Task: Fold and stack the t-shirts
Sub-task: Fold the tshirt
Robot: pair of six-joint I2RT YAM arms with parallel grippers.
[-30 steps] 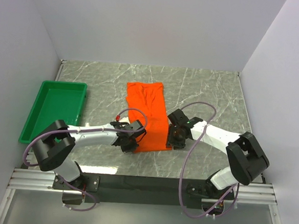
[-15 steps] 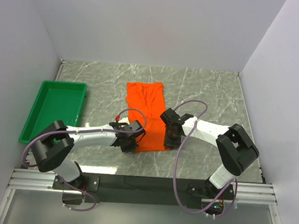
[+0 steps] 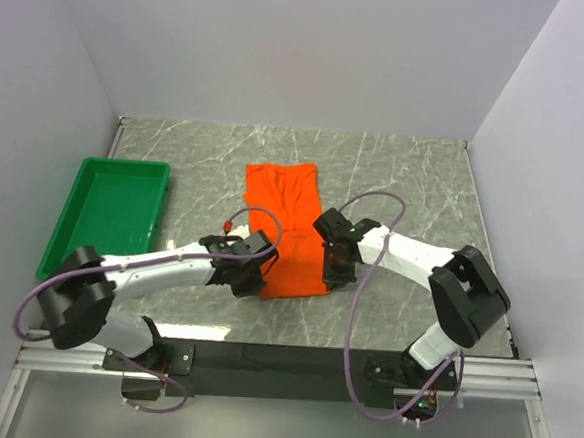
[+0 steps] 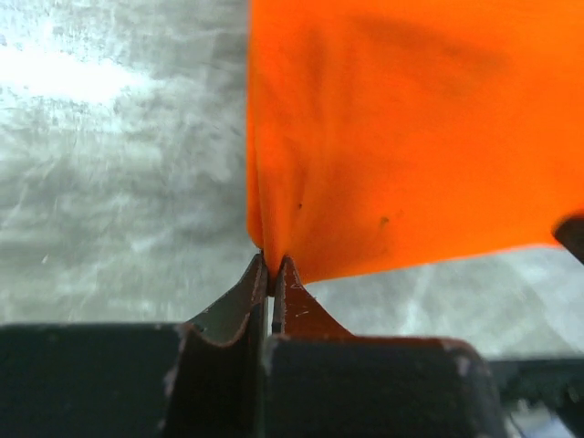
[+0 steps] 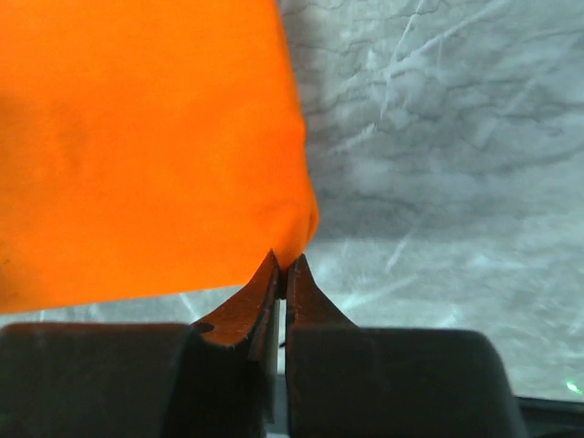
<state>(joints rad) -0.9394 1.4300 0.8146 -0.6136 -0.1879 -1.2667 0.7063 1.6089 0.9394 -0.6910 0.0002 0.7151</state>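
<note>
Marble table (image 3: 405,177); t-shirt (image 3: 290,219) corners inside left gripper (image 4: 271,274), right gripper (image 5: 283,269).

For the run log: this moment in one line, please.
left gripper: shut on orange t-shirt corner | right gripper: shut on other near corner

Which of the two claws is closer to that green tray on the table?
Left. The left gripper pinches the orange t-shirt at its near corner on the green tray side; the right gripper pinches the opposite near corner, farther from the tray.
</note>
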